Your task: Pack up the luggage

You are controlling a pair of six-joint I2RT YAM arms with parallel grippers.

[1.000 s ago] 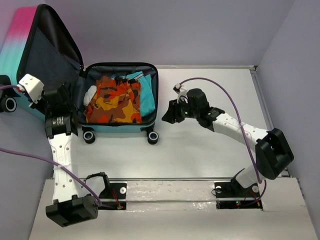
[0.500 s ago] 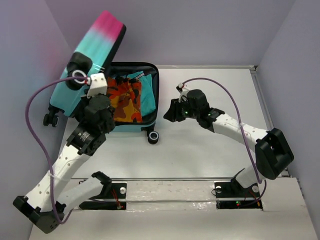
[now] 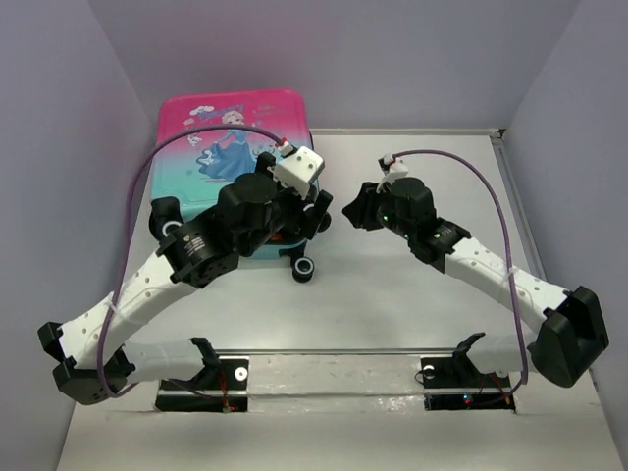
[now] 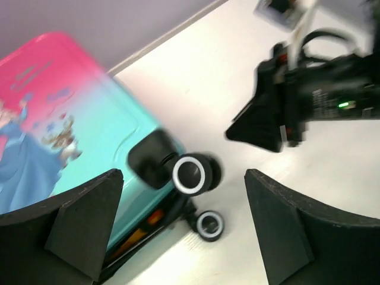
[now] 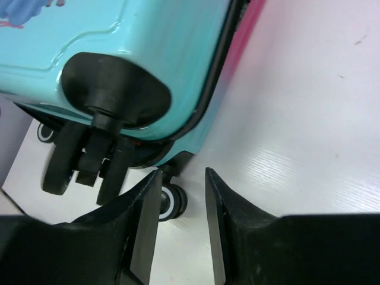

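Observation:
The luggage point(image 3: 231, 137) lies closed on the table, its pink-to-teal lid with the princess print facing up. In the left wrist view a sliver of orange cloth point(image 4: 145, 218) shows in the seam under the lid point(image 4: 59, 130). My left gripper point(image 3: 316, 211) hovers above the case's near right corner, open wide and holding nothing, with two black wheels point(image 4: 190, 174) below its gap point(image 4: 190, 237). My right gripper point(image 3: 355, 208) is just right of that corner, its jaws narrowly apart and empty point(image 5: 184, 231). The teal shell point(image 5: 148, 47) and a wheel point(image 5: 172, 202) sit just ahead of it.
The white table point(image 3: 412, 294) runs to the right and front of the case. Grey walls close in at the back and both sides. Both grippers hang close together by the case's right edge, with the right one point(image 4: 279, 113) in the left wrist view.
The lid has swung from standing open on the left to down over the clothes. My left gripper let go of it and opened wide. The right gripper's jaws narrowed a little.

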